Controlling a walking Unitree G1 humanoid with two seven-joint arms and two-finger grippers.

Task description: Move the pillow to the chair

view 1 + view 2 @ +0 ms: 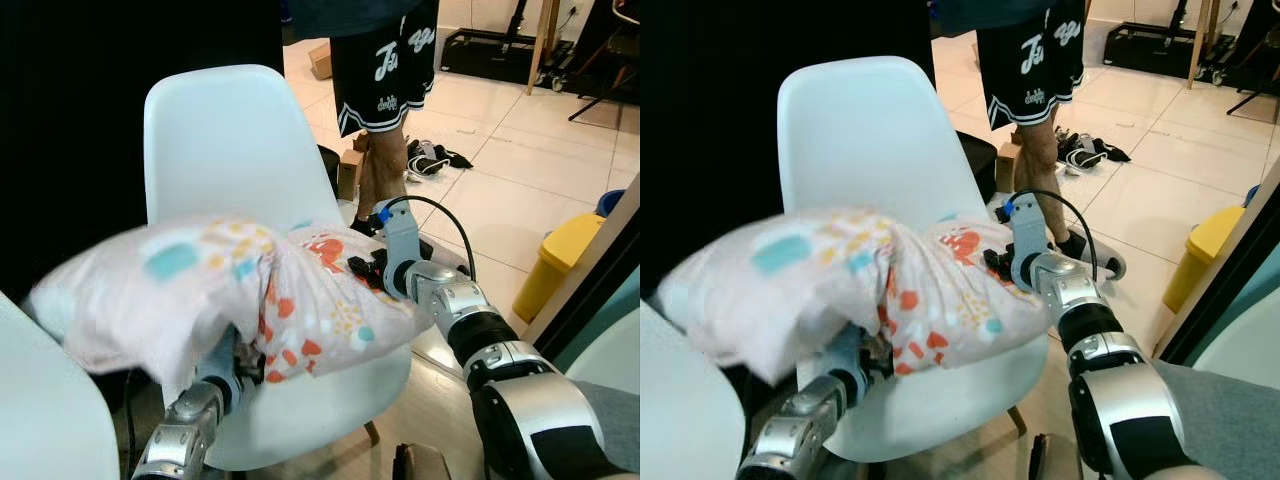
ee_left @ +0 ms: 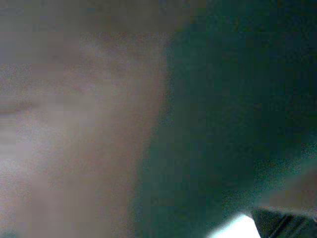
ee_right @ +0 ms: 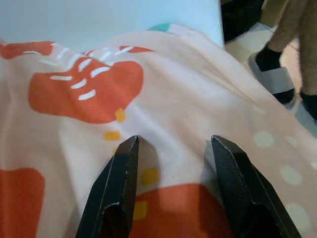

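silver arms (image 1: 470, 325), black fingers (image 3: 117, 188), black cable (image 1: 452, 220)

Only text I can spot is white script lettering on the person's black shorts (image 1: 385, 60), too cropped to read.

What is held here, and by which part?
The pillow: the left gripper is under its bunched middle; the right gripper, fingers spread, presses its right end.

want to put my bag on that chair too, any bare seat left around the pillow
Very little. The pillow covers most of the chair, spilling past its left edge. Bare patches: the front lip of the seat below the pillow, and the backrest above it. The right edge is crowded by the right claw, open with its fingers on the fabric; the left claw sits under the pillow's front.
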